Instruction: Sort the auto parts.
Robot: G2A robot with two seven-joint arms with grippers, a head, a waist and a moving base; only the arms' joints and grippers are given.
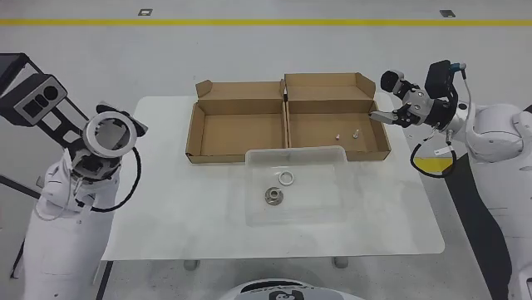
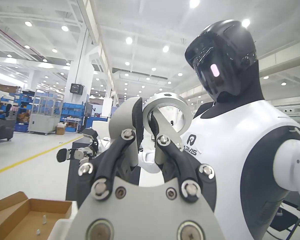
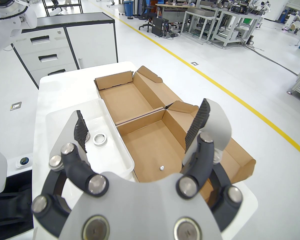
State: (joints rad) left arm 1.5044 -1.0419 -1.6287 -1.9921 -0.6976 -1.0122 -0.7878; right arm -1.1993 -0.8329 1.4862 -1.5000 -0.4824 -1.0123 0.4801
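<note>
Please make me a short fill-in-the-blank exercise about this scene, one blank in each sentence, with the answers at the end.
1. The left gripper grips the large silver metal ring with one finger inside it and one ____.
2. The right gripper is ____, holding nothing.
3. The shallow white plastic tray holds ____ metal parts.
4. Two small metal pins lie in a brown ____ box.
Answers: outside; open; two; cardboard.

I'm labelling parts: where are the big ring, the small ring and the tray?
big ring [image 2: 175, 101], left wrist view, its outer band.
small ring [image 3: 100, 143], right wrist view, its side wall.
tray [image 1: 316, 155], top view, its far rim.
</note>
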